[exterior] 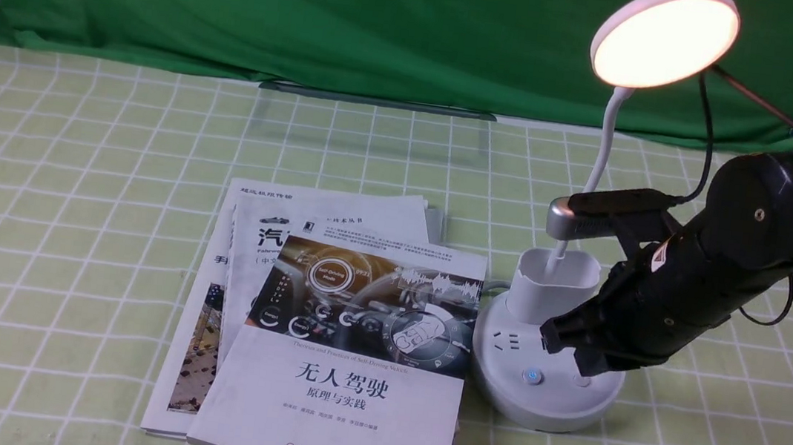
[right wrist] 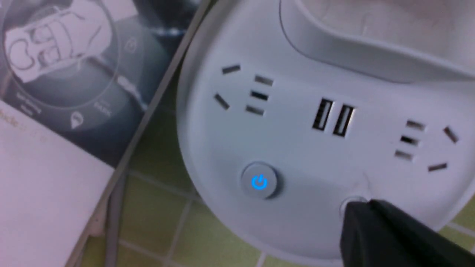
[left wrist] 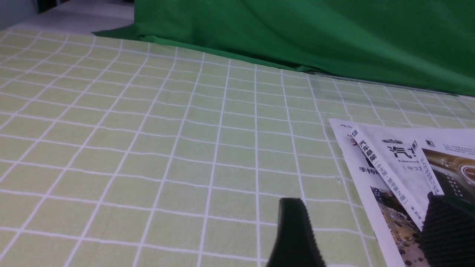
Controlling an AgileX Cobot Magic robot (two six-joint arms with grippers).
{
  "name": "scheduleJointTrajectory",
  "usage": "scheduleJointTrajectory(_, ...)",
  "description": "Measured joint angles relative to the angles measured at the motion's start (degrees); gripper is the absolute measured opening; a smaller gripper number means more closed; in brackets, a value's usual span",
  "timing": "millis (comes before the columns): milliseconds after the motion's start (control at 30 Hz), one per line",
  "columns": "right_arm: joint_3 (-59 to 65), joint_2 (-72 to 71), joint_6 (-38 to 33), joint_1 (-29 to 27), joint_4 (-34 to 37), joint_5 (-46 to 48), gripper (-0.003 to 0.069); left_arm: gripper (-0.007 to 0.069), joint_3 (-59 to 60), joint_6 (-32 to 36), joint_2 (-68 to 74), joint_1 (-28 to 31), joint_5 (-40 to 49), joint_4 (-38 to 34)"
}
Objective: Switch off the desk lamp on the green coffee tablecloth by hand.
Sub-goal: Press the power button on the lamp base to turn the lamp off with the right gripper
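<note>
Right gripper [exterior: 578,349] leans down onto the round base of the desk lamp [exterior: 511,394], its black fingertip [right wrist: 373,228] over the second button, just beside the glowing blue power button [right wrist: 259,182]. Its jaws are nearly shut. Above it the disc head [exterior: 665,37] shines. Under the base lies the green coffee tablecloth [exterior: 73,178], with books [exterior: 339,395] just beside.

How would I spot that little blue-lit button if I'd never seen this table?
Find the white desk lamp right of the books. On its round base, in front of the sockets, sits the button; it alone glows with a blue power sign.
</note>
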Motion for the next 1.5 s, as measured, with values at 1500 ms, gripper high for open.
scheduleJointTrajectory(1500,0.55,2.88,1.53,0.50,-1.68,-1.36,0.0046,0.0410,0.00,0.00,0.00,0.00,0.00,0.00)
